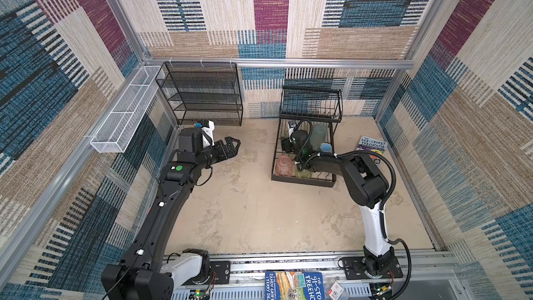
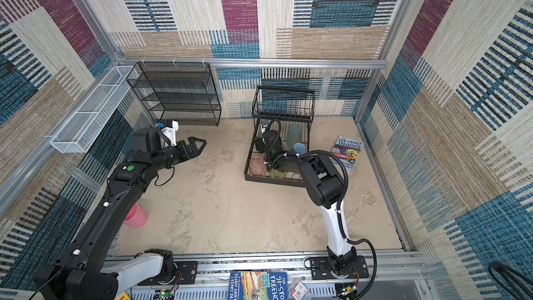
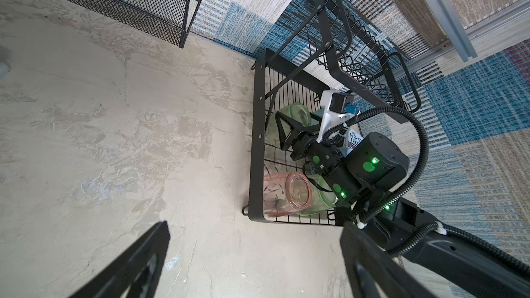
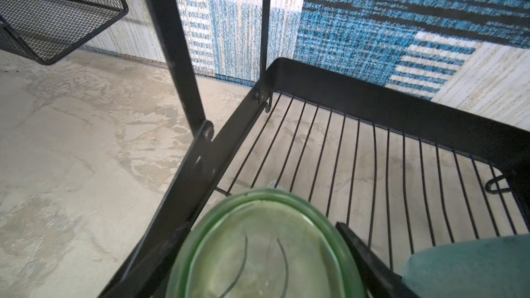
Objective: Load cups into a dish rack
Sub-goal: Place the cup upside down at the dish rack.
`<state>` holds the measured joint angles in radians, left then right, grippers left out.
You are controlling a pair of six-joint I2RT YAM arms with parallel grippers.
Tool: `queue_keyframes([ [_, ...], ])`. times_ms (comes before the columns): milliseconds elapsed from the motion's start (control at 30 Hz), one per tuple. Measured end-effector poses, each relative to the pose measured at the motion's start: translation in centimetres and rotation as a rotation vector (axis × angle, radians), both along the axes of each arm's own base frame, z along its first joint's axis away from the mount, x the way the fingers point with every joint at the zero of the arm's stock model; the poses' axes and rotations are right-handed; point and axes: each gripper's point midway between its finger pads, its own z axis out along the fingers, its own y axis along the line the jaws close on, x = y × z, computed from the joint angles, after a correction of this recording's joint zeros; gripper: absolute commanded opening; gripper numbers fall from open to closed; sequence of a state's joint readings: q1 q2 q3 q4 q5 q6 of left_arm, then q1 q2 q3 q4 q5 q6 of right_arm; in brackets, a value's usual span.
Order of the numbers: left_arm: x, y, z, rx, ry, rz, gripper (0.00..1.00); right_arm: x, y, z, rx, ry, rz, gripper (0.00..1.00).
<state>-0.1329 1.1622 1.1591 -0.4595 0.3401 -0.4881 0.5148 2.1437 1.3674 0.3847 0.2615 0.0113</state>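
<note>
The black wire dish rack (image 1: 302, 181) (image 2: 274, 181) stands at the back right. On its lower tray lie a peach-pink cup (image 1: 284, 165) (image 3: 275, 196), a green tumbler (image 3: 318, 199), a teal cup (image 1: 318, 137) and a light-blue mug (image 1: 326, 148). My right gripper (image 3: 295, 127) (image 4: 258, 227) reaches into the tray, its jaws on either side of another green tumbler (image 4: 263, 253) resting on the wires. Whether they press on it does not show. My left gripper (image 1: 234, 148) (image 3: 255, 239) hovers wide open and holds nothing, left of the rack. An opaque pink cup (image 2: 135, 216) lies beside the left arm.
A black mesh shelf unit (image 1: 202, 93) stands against the back wall. A long white mesh basket (image 1: 124, 116) hangs on the left wall. One book (image 1: 372, 147) lies right of the rack, and another (image 1: 294, 284) at the front edge.
</note>
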Motion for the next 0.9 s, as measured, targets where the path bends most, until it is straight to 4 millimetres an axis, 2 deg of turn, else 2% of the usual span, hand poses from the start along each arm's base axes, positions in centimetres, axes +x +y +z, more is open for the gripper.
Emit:
queue_keyframes([
  [333, 0.1, 0.4, 0.1, -0.008, 0.0, 0.013, 0.99, -0.2, -0.1, 0.6, 0.004, -0.003, -0.001, 1.0],
  [600, 0.2, 0.8, -0.1, -0.007, 0.004, 0.022, 1.0, -0.8, -0.2, 2.3, 0.018, -0.018, 0.01, 1.0],
  [767, 0.5, 1.0, -0.7, 0.0, 0.023, 0.034, 1.0, -1.6, -0.4, 2.6, 0.017, -0.004, 0.022, 1.0],
  [900, 0.8, 1.3, -1.1, 0.011, 0.033, 0.051, 1.0, -2.2, -0.4, 4.4, 0.04, -0.034, 0.04, 1.0],
])
